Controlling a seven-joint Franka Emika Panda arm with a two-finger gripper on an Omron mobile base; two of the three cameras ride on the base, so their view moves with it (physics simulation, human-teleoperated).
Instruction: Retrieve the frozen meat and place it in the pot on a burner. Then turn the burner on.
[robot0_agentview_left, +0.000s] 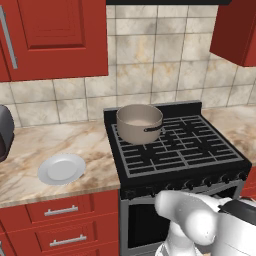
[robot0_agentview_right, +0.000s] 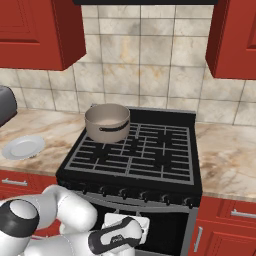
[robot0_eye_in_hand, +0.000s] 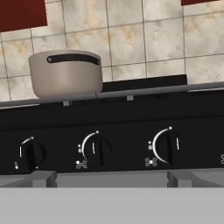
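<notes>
Fingers spread fully wide, gripping nothing, low before the stove front. From the left: a white plate (robot0_agentview_left: 61, 168) on the counter (robot0_agentview_left: 30, 150) at nine o'clock of the stove; the pot (robot0_agentview_left: 140, 123), empty, on the rear-left burner (robot0_agentview_left: 142, 137) at eleven o'clock; three knobs (robot0_eye_in_hand: 97, 149) face the hand. Arm (robot0_agentview_right: 55, 220) folded low.

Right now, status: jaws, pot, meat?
Jaws open, holding nothing, low in front of the stove knobs. Pot on the rear left burner, pale inside, no meat in it. White plate bare on the counter.
</notes>
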